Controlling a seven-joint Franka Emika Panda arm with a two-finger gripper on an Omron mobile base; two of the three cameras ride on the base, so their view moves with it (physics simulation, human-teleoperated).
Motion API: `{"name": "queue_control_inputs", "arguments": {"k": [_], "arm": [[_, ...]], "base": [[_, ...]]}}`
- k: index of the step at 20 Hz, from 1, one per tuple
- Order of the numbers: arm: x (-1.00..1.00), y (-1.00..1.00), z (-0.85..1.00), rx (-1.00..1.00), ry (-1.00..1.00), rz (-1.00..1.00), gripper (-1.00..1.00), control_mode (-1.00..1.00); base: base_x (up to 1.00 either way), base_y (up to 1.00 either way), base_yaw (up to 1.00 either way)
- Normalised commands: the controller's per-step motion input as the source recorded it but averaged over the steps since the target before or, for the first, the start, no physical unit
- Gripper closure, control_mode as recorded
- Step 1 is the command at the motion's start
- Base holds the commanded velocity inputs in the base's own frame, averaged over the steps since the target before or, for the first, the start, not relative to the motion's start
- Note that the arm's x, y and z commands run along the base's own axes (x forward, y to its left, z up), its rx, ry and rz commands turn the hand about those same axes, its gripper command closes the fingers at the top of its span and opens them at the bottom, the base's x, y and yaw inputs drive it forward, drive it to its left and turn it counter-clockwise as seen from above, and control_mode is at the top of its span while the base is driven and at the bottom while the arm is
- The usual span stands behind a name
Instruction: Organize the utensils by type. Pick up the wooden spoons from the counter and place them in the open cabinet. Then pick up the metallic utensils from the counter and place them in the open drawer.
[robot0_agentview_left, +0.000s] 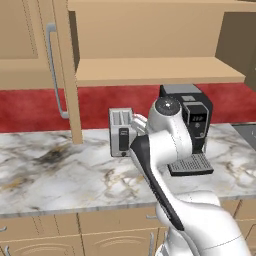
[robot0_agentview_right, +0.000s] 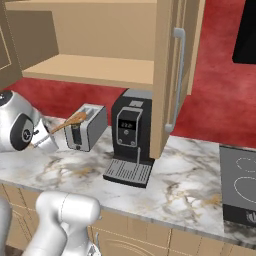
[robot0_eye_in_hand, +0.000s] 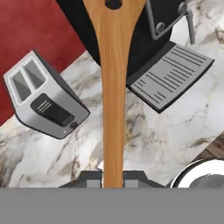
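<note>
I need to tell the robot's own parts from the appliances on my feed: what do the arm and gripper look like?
The arm is glossy white, built of rounded, bulbous segments. A black band runs lengthwise along one link, and the joints carry dark round caps; one cap bears a small pale emblem. No loose cables show. The gripper shows as two small dark grey finger tips, blocky and flat-topped.

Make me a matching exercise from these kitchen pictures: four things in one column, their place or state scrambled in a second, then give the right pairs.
Things
1. wooden spoon
2. toaster
3. coffee machine
4. open cabinet

Place or state
A. up on the wall, door swung wide, its shelf bare
B. black, standing on the counter under the cabinet
C. clamped in the gripper, lifted off the counter
D. silver with two slots, on the counter beside the coffee machine

Pairs: 1-C, 2-D, 3-B, 4-A
</note>
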Motion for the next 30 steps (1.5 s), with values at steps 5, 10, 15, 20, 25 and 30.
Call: {"name": "queue_control_inputs", "arguments": {"k": [5, 10, 15, 20, 25, 30], "arm": [[0.00, -0.04, 0.64, 0.00, -0.02, -0.21, 1.00, -1.00], [0.02, -0.19, 0.69, 0.05, -0.02, -0.04, 1.00, -1.00], [0.04, -0.17, 0.48, 0.11, -0.18, 0.00, 1.00, -1.00], [0.28, -0.25, 0.36, 0.15, -0.30, 0.00, 1.00, -1.00], [0.49, -0.11, 0.49, 0.23, -0.04, -0.01, 1.00, -1.00], [0.47, -0.02, 0.57, 0.20, 0.00, 0.00, 1.00, -1.00]], "base": [[0.00, 0.00, 0.00], [0.00, 0.00, 0.00], [0.00, 0.00, 0.00], [0.00, 0.00, 0.00], [0.00, 0.00, 0.00], [0.00, 0.00, 0.00]]}}
